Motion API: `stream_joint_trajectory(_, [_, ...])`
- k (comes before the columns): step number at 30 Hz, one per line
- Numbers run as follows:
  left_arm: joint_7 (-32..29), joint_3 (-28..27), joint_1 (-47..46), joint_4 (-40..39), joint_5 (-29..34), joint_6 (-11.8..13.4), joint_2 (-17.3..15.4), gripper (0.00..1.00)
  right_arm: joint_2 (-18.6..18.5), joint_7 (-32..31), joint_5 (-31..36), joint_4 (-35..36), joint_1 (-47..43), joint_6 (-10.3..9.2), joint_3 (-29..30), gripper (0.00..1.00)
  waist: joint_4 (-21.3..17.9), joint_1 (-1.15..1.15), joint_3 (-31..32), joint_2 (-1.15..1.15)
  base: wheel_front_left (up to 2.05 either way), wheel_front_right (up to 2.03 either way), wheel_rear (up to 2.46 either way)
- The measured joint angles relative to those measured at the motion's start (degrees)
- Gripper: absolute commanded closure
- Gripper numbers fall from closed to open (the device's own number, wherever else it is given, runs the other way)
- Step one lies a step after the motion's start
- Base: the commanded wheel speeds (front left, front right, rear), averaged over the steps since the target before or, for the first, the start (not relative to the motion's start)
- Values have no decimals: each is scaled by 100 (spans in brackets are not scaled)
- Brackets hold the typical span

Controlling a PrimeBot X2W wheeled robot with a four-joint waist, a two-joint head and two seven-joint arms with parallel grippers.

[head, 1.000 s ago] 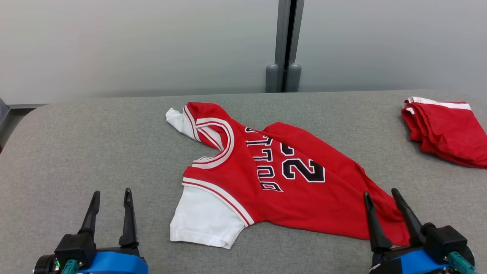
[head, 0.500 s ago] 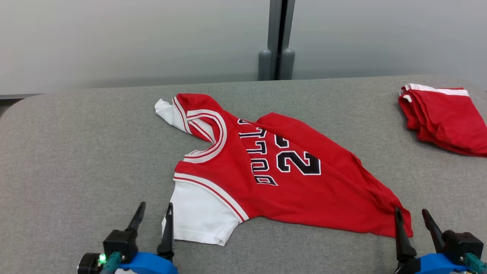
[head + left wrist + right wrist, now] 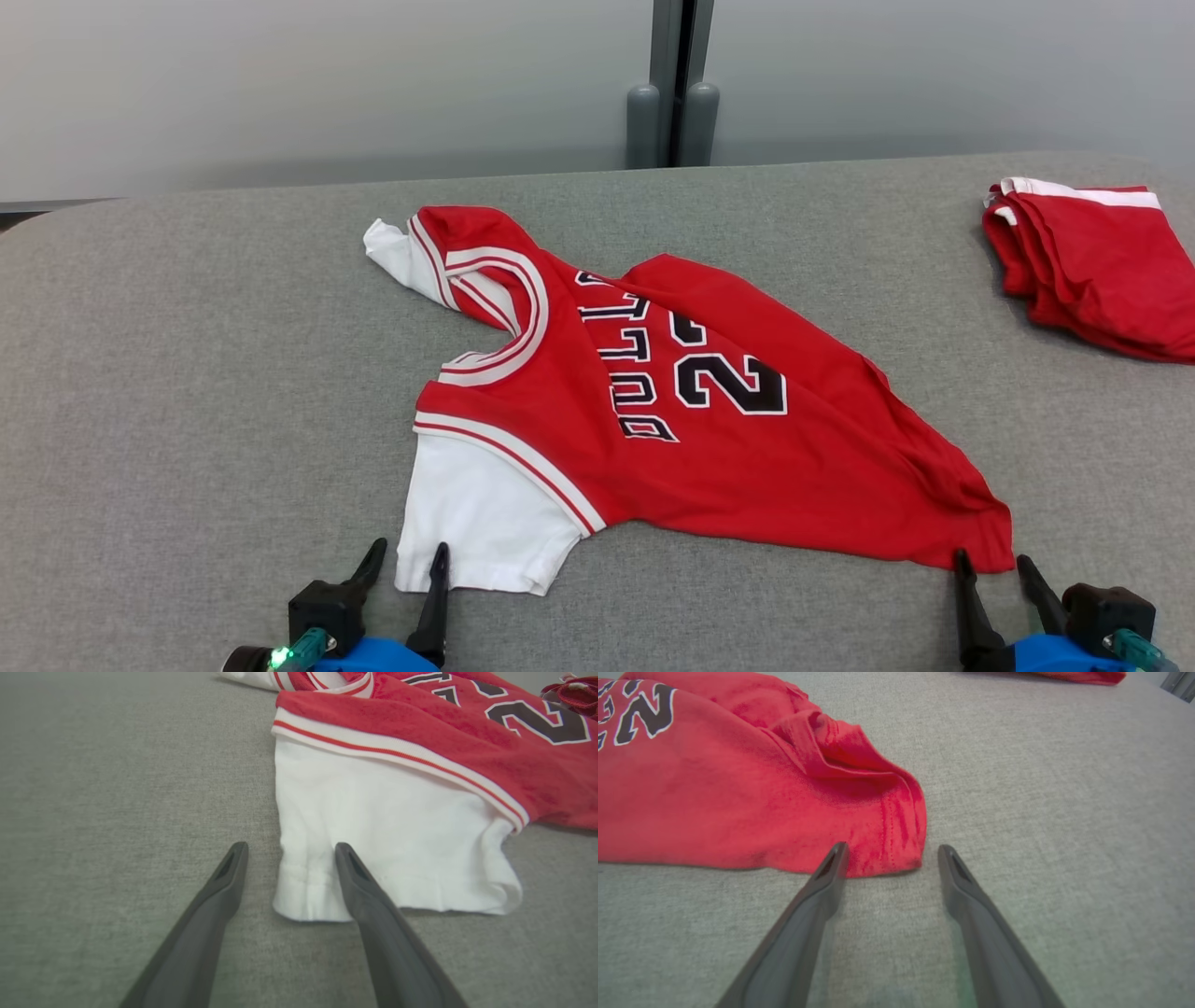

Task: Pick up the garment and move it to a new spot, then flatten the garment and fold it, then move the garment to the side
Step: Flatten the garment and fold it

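The garment [image 3: 691, 439] is a red jersey with white sleeves and black lettering, lying crumpled and slanted on the grey padded table [image 3: 187, 373]. My left gripper [image 3: 409, 547] is open at the near corner of the white sleeve [image 3: 387, 826]. In the left wrist view the left gripper [image 3: 290, 847] straddles that sleeve's hem corner, its right finger over the cloth. My right gripper [image 3: 991, 558] is open at the jersey's near right hem corner. Seen from the right wrist, the right gripper [image 3: 893, 847] has the red hem corner [image 3: 878, 826] just between its fingertips.
A second red garment with white trim [image 3: 1092, 271] lies folded at the table's far right. A grey post [image 3: 672, 112] stands behind the table against a pale wall. Bare grey padding stretches to the left of the jersey.
The camera has shifted, so the jersey sits higher in the picture. My left gripper has moved right to the white sleeve corner. My right gripper has come to the red hem corner. Both stay open.
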State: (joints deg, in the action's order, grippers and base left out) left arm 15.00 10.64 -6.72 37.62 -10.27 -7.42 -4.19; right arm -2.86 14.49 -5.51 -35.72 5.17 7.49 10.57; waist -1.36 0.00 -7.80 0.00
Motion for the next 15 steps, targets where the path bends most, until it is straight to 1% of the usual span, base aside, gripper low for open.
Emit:
stream_joint_trajectory(9, [25,308,-107,299,-241,0,-12,0,-5,57,-73,-428,304,-1,-98,0,-56,0,44,0,0,0,0])
stream_joint_trajectory(10, [26,353,-120,330,-266,0,-9,0,-8,57,-76,-472,333,-1,-119,17,-63,0,58,0,0,0,0])
stream_joint_trajectory(11, [26,398,-144,365,-316,0,-4,0,-9,57,-91,-512,361,-1,-147,58,-69,0,75,0,0,0,0])
stream_joint_trajectory(12, [26,472,-165,412,-369,0,-8,11,-9,57,-103,-536,398,-1,-178,78,-79,0,88,0,0,0,0])
stream_joint_trajectory(13, [29,535,-177,433,-438,0,-1,62,-7,56,-113,-547,422,-1,-202,100,-87,0,100,0,0,0,0])
stream_joint_trajectory(14, [29,591,-188,448,-509,0,8,98,-5,56,-112,-553,436,-1,-238,100,-90,0,114,0,0,0,0])
stream_joint_trajectory(15, [25,645,-198,452,-550,0,5,100,-5,55,-113,-549,450,-1,-269,100,-93,0,126,0,0,0,0])
